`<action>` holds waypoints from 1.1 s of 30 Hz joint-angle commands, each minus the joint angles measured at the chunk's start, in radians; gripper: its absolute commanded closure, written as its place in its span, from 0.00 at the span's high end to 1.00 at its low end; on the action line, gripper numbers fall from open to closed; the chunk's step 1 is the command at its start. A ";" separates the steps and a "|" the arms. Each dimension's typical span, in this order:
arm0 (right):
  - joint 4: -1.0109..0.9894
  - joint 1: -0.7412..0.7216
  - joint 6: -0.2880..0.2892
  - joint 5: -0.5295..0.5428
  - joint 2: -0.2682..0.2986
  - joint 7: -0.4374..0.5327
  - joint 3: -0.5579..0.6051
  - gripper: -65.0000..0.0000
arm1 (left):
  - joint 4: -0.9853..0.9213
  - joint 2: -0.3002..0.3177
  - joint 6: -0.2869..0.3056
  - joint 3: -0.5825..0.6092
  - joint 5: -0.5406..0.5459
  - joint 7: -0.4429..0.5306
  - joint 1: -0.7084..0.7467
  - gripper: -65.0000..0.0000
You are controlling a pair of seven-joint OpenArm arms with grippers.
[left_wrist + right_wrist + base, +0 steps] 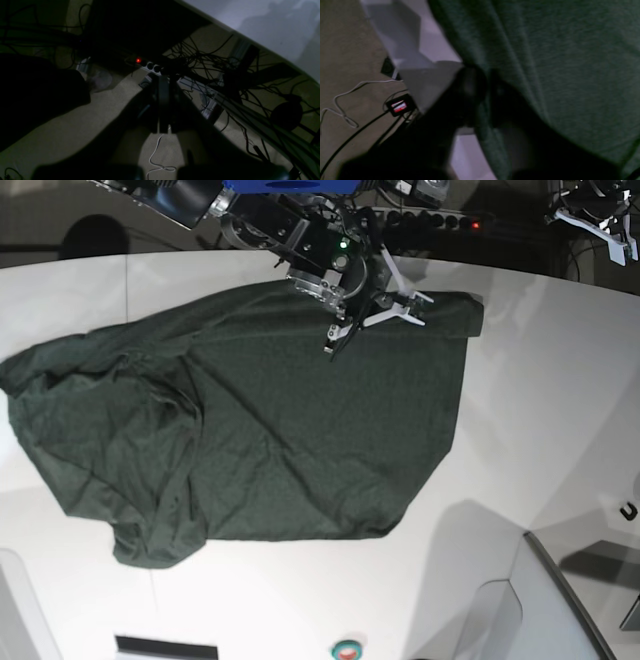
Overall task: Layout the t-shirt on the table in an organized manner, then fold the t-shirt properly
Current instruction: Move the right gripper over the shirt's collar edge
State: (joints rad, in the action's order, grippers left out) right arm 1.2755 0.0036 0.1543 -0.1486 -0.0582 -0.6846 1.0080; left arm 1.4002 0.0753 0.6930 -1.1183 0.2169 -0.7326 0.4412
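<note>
Spread over the large smooth white table (560, 410): a plain dark green short-sleeved t-shirt (300, 430) of thin soft fabric, lying mostly flat across the middle and toward 9 o'clock of the base view, rumpled into folds and a bunched lobe at about 8 o'clock, with its far edge running up to 1 o'clock near the table's curved rim. Smoother toward the 3 o'clock side, creased diagonally through the centre.

At 12 o'clock in the base view, over the shirt's far edge: the right gripper (372, 312), dark body with pale fingers, reaching down onto the cloth. In the right wrist view, dark blurred fingers (470, 85) pinched together on a ridge of green fabric near the shirt's edge, white tabletop just beside at 9 o'clock, tan floor and cables beyond.

At 1 o'clock, off past the table's far corner: the left gripper (163, 105), jaws pressed together on nothing, hanging above tan carpet, tangled black cables (207, 65) and a power strip (150, 66) with a red light.
</note>
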 commanded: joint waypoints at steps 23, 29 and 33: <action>0.118 -0.032 -0.002 -0.001 -0.019 -0.076 0.001 0.01 | 0.012 0.016 0.005 -0.006 0.009 0.011 0.015 0.00; 0.112 -0.073 0.000 -0.001 -0.018 -0.077 0.001 0.01 | 0.012 0.016 0.005 -0.006 0.009 0.011 0.014 0.00; 0.109 -0.107 0.000 -0.001 -0.016 -0.077 0.001 0.01 | 0.012 0.016 0.005 -0.006 0.009 0.011 0.014 0.00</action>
State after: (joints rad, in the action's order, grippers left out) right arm 1.3716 -0.0864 0.1551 -0.1478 -0.0631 -0.7757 1.0096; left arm 1.4002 0.0753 0.6930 -1.1183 0.2165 -0.7330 0.4465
